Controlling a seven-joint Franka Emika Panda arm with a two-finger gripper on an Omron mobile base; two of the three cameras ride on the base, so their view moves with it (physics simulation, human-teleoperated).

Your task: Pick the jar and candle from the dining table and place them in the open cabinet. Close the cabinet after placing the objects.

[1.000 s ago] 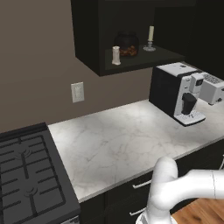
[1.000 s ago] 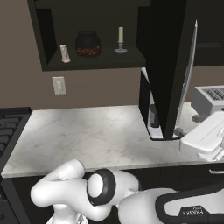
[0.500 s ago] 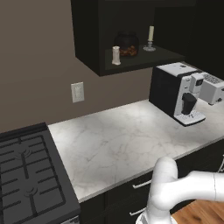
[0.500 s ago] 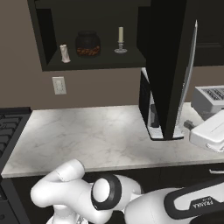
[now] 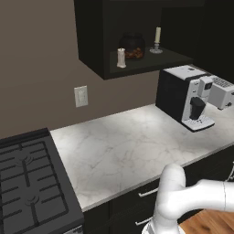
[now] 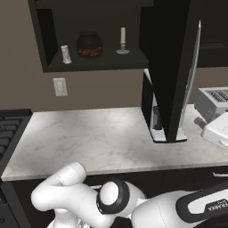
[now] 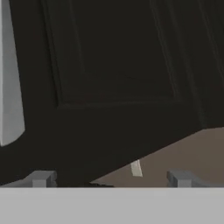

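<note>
Both task items, jar (image 6: 89,44) and candle (image 6: 122,41), stand inside the cabinet (image 6: 93,64), so only the stiff, likely light door (image 6: 173,71) remains, best pushed near its silver bar handle (image 6: 192,75); claw (image 7: 111,178) empty, jaws spread wide.

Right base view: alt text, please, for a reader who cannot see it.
A round dark-lidded glass jar and a slim cream candle stand inside the open black wall cabinet, its door swung out above a white marble counter.
</note>
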